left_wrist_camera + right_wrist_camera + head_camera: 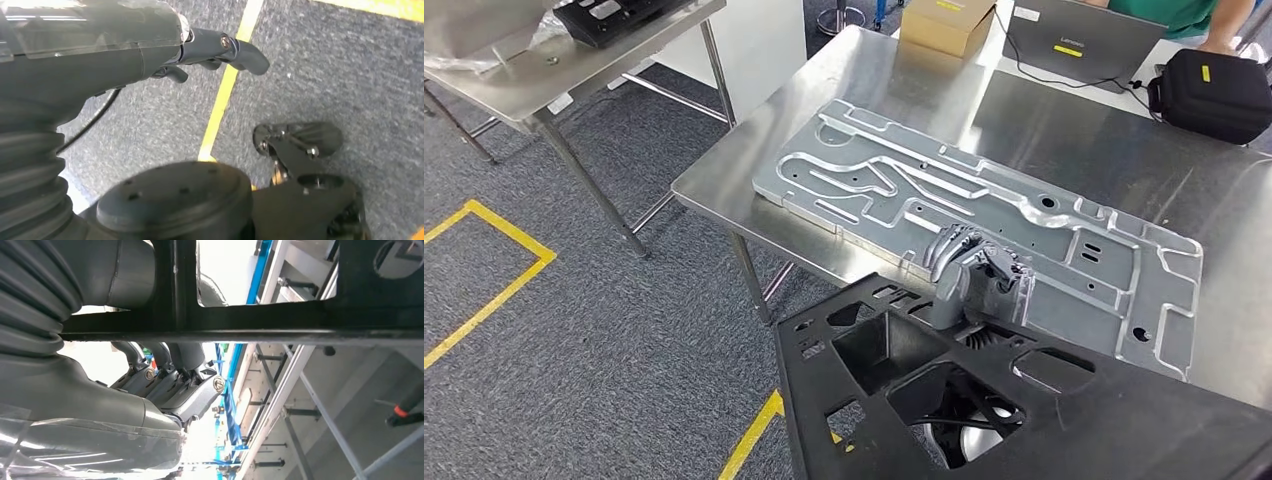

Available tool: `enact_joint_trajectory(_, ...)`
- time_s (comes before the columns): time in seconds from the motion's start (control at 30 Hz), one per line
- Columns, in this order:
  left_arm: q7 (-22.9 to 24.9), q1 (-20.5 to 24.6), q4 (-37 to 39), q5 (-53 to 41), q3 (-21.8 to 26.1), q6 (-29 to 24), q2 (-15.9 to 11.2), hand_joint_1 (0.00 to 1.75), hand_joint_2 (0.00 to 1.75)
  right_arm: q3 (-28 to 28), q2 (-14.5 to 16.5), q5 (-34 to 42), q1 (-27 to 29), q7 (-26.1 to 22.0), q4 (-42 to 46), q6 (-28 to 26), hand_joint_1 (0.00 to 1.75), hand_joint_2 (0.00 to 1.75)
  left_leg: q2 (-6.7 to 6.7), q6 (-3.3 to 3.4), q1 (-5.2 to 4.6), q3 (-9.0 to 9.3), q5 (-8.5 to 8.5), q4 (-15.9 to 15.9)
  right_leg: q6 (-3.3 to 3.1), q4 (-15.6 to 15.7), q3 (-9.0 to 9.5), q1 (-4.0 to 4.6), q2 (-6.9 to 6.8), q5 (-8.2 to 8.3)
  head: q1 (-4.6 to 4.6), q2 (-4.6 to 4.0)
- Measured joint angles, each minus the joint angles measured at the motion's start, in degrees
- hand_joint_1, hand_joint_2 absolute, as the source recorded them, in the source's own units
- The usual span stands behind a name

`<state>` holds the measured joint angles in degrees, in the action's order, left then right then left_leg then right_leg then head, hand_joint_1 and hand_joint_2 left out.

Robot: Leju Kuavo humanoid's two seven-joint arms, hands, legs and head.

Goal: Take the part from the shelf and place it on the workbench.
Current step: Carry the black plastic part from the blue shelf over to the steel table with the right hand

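While carrying flat black plastic frame part (pixel 984 400), right hand (pixel 972 268) fingers (pixel 172 357) clamped on its edge (left hand (pixel 220 50) released). Next: lower onto steel surface (pixel 1084 150).

Right hand (pixel 969 268): grey thumb, darker fingers with silvery highlights; in the right wrist view, dark grey fingers (pixel 165 382) with round silver screw heads at the pivots. Grey ribbed cover (pixel 35 295) behind the hand, then a smooth grey shell wrapped in clear film. Left hand (pixel 210 50): dark fingers, one silver screw, same grey ribbed cover (pixel 25 170), thin black cable (pixel 92 120) alongside.
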<state>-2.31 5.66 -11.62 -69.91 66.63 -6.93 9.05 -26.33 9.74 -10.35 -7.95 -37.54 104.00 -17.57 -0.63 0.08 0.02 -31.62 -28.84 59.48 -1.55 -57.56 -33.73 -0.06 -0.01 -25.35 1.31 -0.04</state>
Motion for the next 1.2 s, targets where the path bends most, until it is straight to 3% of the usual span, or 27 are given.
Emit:
enact_joint_trajectory(0.03, 0.01, 0.01, -0.01, -0.03, 0.0, 0.02, -0.04, 0.0, 1.75, -0.01, 0.02, 0.01, -0.03, -0.02, -0.01, 0.01, 1.64, 1.75, 0.08, -0.3, 0.06, -1.14, -1.12, 2.43, -0.1, 0.45, 0.58, -0.26, -0.07, -0.07, 0.05, 0.0)
enact_joint_trajectory(0.1, 0.03, 0.03, -0.01, 0.01, 0.02, 0.1, -0.14, 0.0, 1.75, -0.01, 0.05, 0.04, -0.08, -0.03, -0.09, 0.02, 1.64, 1.75, 0.2, -0.82, 0.38, -5.14, -3.92, 9.81, -0.23, 0.63, 1.37, -0.31, -0.24, -0.6, 0.12, 0.0)
enact_joint_trajectory(0.13, 0.04, 0.1, -0.01, 0.07, 0.02, 0.16, -0.19, 0.0, 1.75, -0.02, 0.05, 0.09, -0.07, -0.03, -0.19, 0.03, 1.64, 1.75, 0.25, -1.04, 0.53, -7.07, -4.64, 12.94, -0.21, 0.61, 1.73, -0.32, -0.28, -0.95, 0.1, 0.0)
enact_joint_trajectory(0.17, 0.06, 0.18, -0.01, 0.1, 0.02, 0.2, -0.23, 0.0, 1.75, -0.03, 0.05, 0.17, -0.05, -0.03, -0.31, 0.04, 1.64, 1.75, 0.28, -1.22, 0.65, -8.17, -4.28, 14.34, -0.15, 0.59, 2.17, -0.35, -0.3, -1.33, 0.1, 0.0)
enact_joint_trajectory(0.2, 0.1, 0.24, -0.01, 0.11, 0.02, 0.22, -0.27, 0.0, 1.75, -0.06, 0.05, 0.28, -0.06, -0.03, -0.43, 0.05, 1.64, 1.75, 0.33, -1.36, 0.77, -8.2, -2.78, 13.59, -0.04, 0.55, 2.71, -0.41, -0.27, -1.76, 0.1, 0.0)
enact_joint_trajectory(0.27, 0.21, 0.15, 0.0, 0.09, 0.02, 0.16, -0.34, 0.0, 1.75, -0.14, 0.05, 0.54, -0.07, -0.04, -0.58, 0.09, 1.64, 1.75, 0.53, -1.53, 1.01, -5.72, 2.02, 6.99, 0.37, 0.45, 3.94, -0.56, -0.17, -2.8, 0.1, 0.0)
enact_joint_trajectory(0.3, 0.27, 0.05, 0.01, 0.09, 0.02, 0.12, -0.35, 0.0, 1.75, -0.18, 0.06, 0.63, -0.09, -0.05, -0.61, 0.12, 1.64, 1.75, 0.64, -1.51, 0.96, -4.19, 3.53, 3.46, 0.7, 0.31, 4.38, -0.49, -0.08, -3.33, 0.1, 0.0)
enact_joint_trajectory(0.37, 0.35, -0.09, 0.02, 0.08, 0.02, 0.07, -0.36, 0.0, 1.75, -0.22, 0.07, 0.8, -0.13, -0.07, -0.65, 0.21, 1.64, 1.75, 0.72, -0.82, 0.82, -2.5, 3.86, -0.28, 1.41, 0.19, 4.75, -0.29, 0.02, -4.0, 0.04, 0.0)
enact_joint_trajectory(0.47, 0.41, -0.12, 0.02, 0.09, 0.02, 0.07, -0.36, 0.0, 1.75, -0.25, 0.08, 1.02, -0.22, -0.09, -0.68, 0.28, 1.64, 1.75, 0.35, 0.71, 0.76, -1.58, 2.8, -1.19, 2.36, -0.77, 4.83, -0.29, 0.0, -4.1, -0.07, 0.0)
enact_joint_trajectory(0.53, 0.51, -0.13, 0.02, 0.07, 0.02, 0.04, -0.36, 0.0, 1.75, -0.27, 0.08, 1.14, -0.43, -0.16, -0.69, 0.28, 1.64, 1.75, 0.2, 1.45, 0.82, -0.38, 2.28, -1.65, 2.8, -4.81, 2.74, -0.47, -0.01, -4.76, -0.13, 0.0)
enact_joint_trajectory(0.63, 0.66, -0.26, 0.02, -0.09, 0.02, -0.08, -0.39, 0.0, 1.75, -0.27, 0.05, 1.35, -0.56, -0.23, -0.86, 0.28, 1.64, 1.75, 0.16, 1.92, 0.63, 1.14, 1.07, -1.94, 3.01, -14.78, -4.81, -0.55, 0.0, -7.67, -0.15, 0.0)
enact_joint_trajectory(0.67, 0.67, -0.34, 0.02, -0.17, 0.03, -0.1, -0.42, 0.0, 1.75, -0.27, 0.04, 1.4, -0.53, -0.23, -0.93, 0.28, 1.64, 1.75, 0.08, 1.95, 0.54, 1.75, 0.53, -1.95, 2.96, -16.4, -6.82, -0.54, 0.01, -8.06, -0.15, 0.0)
enact_joint_trajectory(0.7, 0.68, -0.41, 0.02, -0.23, 0.03, -0.1, -0.44, 0.0, 1.75, -0.27, 0.04, 1.44, -0.52, -0.23, -0.99, 0.27, 1.64, 1.75, -0.02, 1.94, 0.42, 2.52, -0.07, -1.96, 2.78, -16.14, -7.91, -0.47, 0.01, -7.46, -0.15, 0.0)
enact_joint_trajectory(0.73, 0.69, -0.47, 0.02, -0.27, 0.03, -0.1, -0.46, 0.0, 1.75, -0.27, 0.03, 1.46, -0.52, -0.23, -1.01, 0.26, 1.64, 1.75, -0.12, 1.92, 0.27, 3.41, -0.72, -1.97, 2.41, -14.1, -8.05, -0.32, 0.02, -5.77, -0.16, 0.0)
enact_joint_trajectory(0.8, 0.74, -0.54, 0.03, -0.36, 0.03, -0.1, -0.39, 0.0, 1.75, -0.27, 0.03, 1.48, -0.48, -0.23, -1.02, 0.22, 1.64, 1.75, -0.25, 1.82, -0.01, 5.18, -2.13, -1.99, 1.02, -7.16, -6.89, 0.36, 0.1, 0.2, -0.12, -0.01)
enact_joint_trajectory(0.87, 0.79, -0.51, 0.07, -0.45, 0.03, -0.09, -0.29, 0.0, 1.75, -0.27, 0.01, 1.49, -0.4, -0.23, -1.07, 0.2, 1.64, 1.75, -0.32, 1.36, -0.07, 6.48, -3.45, -2.28, -0.17, -2.7, -5.79, 1.14, 0.28, 3.45, -0.1, -0.01)
enact_joint_trajectory(0.97, 0.88, -0.3, 0.07, -0.6, 0.03, -0.09, -0.31, 0.0, 1.75, -0.28, 0.03, 1.5, -0.44, -0.31, -1.01, 0.18, 1.64, 1.75, -0.24, 0.42, -0.01, 8.03, -3.34, -1.47, -0.72, -1.23, -3.49, 1.25, 0.38, 2.86, -0.17, 0.0)
enact_joint_trajectory(1.03, 0.93, -0.06, 0.04, -0.54, 0.02, -0.1, -0.38, 0.0, 1.75, -0.32, 0.08, 1.49, -0.57, -0.35, -0.96, 0.1, 1.64, 1.75, -0.09, -0.14, 0.07, 6.62, -2.99, 2.57, -1.14, -0.26, -1.59, 0.87, 0.31, 2.35, -0.11, 0.0)
enact_joint_trajectory(1.07, 0.94, 0.03, 0.04, -0.47, 0.02, -0.1, -0.4, 0.0, 1.75, -0.33, 0.09, 1.49, -0.58, -0.37, -0.97, 0.04, 1.64, 1.75, -0.01, -0.42, 0.22, 4.73, -3.71, 5.57, -1.27, 0.02, -0.98, 0.74, 0.25, 1.96, -0.08, 0.0)
enact_joint_trajectory(1.13, 0.91, 0.04, 0.04, -0.32, 0.02, -0.1, -0.44, 0.0, 1.75, -0.34, 0.1, 1.51, -0.51, -0.38, -1.06, -0.05, 1.64, 1.75, 0.07, -1.09, 0.52, 0.15, -6.78, 11.02, -1.37, 0.09, -0.18, 0.6, 0.41, 1.03, -0.04, 0.0)
enact_joint_trajectory(1.17, 0.81, 0.0, 0.04, -0.26, 0.03, -0.09, -0.48, 0.0, 1.75, -0.34, 0.09, 1.55, -0.43, -0.38, -1.14, -0.1, 1.64, 1.75, 0.12, -1.4, 0.7, -1.65, -8.02, 12.27, -1.22, 0.06, 0.29, 0.5, 0.65, 0.51, -0.04, 0.0)
enact_joint_trajectory(1.2, 0.69, -0.02, 0.04, -0.25, 0.04, -0.06, -0.51, 0.0, 1.75, -0.34, 0.09, 1.58, -0.36, -0.38, -1.23, -0.14, 1.64, 1.75, 0.15, -1.71, 0.88, -2.75, -8.11, 12.05, -1.0, 0.0, 0.85, 0.34, 0.96, -0.02, -0.04, 0.0)
